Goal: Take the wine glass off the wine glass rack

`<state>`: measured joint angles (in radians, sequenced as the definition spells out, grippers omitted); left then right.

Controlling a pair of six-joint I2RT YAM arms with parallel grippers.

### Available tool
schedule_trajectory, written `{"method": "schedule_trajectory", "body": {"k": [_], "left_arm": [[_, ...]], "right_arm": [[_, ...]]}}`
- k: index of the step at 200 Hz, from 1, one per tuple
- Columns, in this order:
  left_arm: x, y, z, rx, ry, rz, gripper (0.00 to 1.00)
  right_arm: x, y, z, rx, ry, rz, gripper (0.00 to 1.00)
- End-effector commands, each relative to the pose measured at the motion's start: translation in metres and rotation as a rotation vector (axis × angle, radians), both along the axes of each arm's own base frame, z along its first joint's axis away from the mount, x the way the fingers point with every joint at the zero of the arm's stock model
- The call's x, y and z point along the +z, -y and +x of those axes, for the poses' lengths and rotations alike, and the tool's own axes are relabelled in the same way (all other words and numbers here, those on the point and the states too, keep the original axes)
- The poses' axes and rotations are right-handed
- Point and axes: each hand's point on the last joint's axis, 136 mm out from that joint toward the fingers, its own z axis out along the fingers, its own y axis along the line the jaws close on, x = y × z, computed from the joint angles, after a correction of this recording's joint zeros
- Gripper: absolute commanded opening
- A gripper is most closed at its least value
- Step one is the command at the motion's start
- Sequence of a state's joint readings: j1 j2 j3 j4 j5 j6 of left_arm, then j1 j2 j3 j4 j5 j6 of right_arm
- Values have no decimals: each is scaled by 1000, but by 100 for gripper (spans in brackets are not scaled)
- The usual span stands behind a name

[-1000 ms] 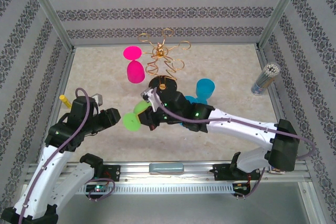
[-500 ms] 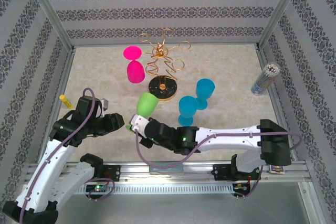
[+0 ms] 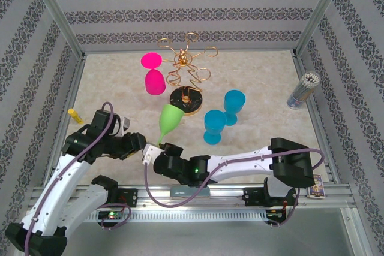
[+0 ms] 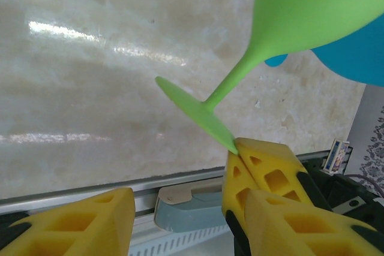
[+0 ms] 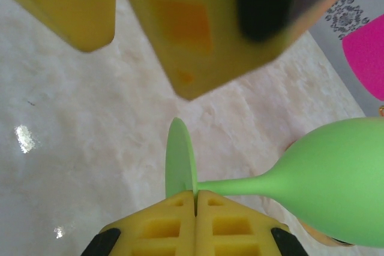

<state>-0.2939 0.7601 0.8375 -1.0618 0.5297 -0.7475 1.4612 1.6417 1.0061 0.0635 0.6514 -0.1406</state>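
Top view: R arm stretched low along the near table [image 3: 264, 82] edge twd the left, elbow bent near its base. The right gripper [image 3: 162, 147] is clenched at the foot end of the green wine glass [image 3: 170, 118]. Glass is off the wine glass rack [image 3: 187, 67], bowl end near the rack's base but apart from it. L arm folded, left gripper [image 3: 138, 142] just beside the foot.

Left wrist: left gripper [image 4: 186, 205] fingers parted, grasping nothing, table edge betw them. Glass [image 4: 306, 10] tilted, bowl up-right, foot rim touching the right gripper's fingers [image 4: 264, 169].

Right wrist: right gripper [image 5: 195, 199] fingers pressed together, foot rim at their seam, foot disc edge-on just above, bowl [image 5: 336, 184] to the right. Left gripper's fingers [image 5: 180, 22] hang above the foot, not touching.
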Motion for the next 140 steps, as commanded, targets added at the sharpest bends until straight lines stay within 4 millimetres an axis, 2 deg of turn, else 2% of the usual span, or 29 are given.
{"method": "schedule_trajectory", "body": {"k": [1, 63, 140], "left_arm": [[-1, 7, -2, 11, -33, -62, 52], [-6, 14, 7, 52, -42, -117, 51], [2, 17, 19, 70, -8, -140, 50]], "right_arm": [[29, -10, 2, -23, 81, 71, 0], [41, -10, -5, -2, 116, 91, 0], [47, -9, -9, 5, 141, 81, 0]]}}
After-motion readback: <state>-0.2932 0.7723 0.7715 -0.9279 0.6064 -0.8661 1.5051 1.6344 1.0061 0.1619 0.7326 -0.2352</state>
